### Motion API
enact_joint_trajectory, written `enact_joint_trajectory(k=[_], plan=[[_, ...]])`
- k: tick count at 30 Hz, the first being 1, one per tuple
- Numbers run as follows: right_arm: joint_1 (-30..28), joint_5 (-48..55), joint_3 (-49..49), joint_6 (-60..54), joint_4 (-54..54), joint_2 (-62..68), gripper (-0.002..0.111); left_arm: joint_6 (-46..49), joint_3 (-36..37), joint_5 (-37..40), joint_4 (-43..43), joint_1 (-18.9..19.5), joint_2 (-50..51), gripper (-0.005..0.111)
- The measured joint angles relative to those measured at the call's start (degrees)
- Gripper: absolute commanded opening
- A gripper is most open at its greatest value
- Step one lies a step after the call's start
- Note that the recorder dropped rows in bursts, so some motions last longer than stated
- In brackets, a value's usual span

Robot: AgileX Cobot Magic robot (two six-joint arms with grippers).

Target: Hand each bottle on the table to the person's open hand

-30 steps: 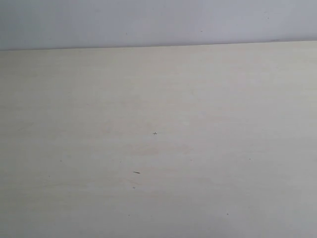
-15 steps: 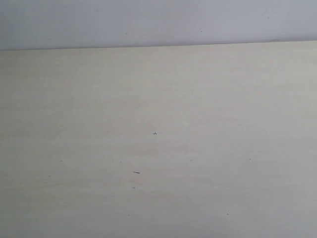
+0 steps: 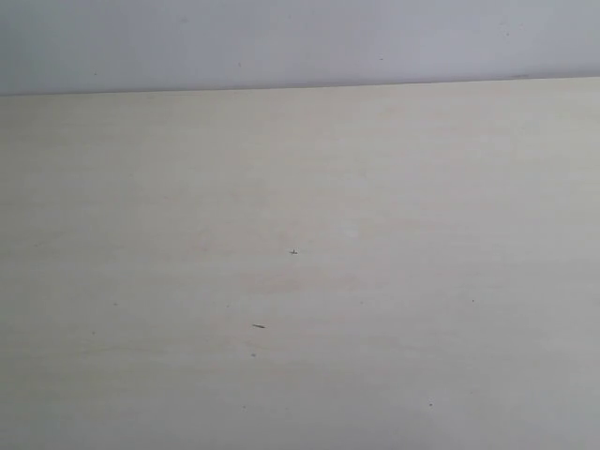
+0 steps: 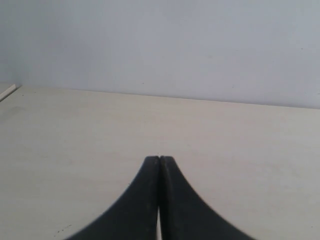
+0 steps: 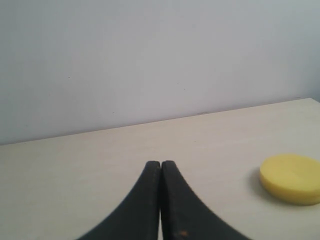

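Exterior view: the table (image 3: 300, 281) fills nearly the whole frame, pale beige and flat, with a small dark speck (image 3: 292, 251) near the middle and a short dark fleck (image 3: 258, 326) a little nearer the camera. A plain grey wall (image 3: 300, 37) stands behind the far edge. No bottles show in any of the three views, nor does a person's hand, so where the bottles stand cannot be told from here. Neither arm shows in the exterior view. Left gripper (image 4: 159, 159): jaws pressed together tip to tip, nothing between them, held over bare tabletop. Right gripper (image 5: 160, 163): jaws likewise closed on nothing. Just off to one side of it a flat yellow disc (image 5: 291, 178) lies on the table, apart from the jaws; what it is cannot be told. Judgement: handover not yet begun. Handling, judged from the task alone: drink bottles are probably light if empty, noticeably heavier if full, with smooth round walls that can slip and dent under a hard squeeze. Best hold is likely across the body at mid-height, below the shoulder, jaws opened wide first, with moderate pressure. Keep the bottle upright so the person can take it by the free end.
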Motion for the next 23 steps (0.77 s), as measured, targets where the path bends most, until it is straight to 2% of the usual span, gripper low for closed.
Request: enact_joint_trajectory(k=[23], plan=[[0.0, 0.1, 0.0, 0.0, 0.6, 0.0, 0.0, 0.0, 0.0, 0.0, 0.0, 0.0, 0.0, 0.0]])
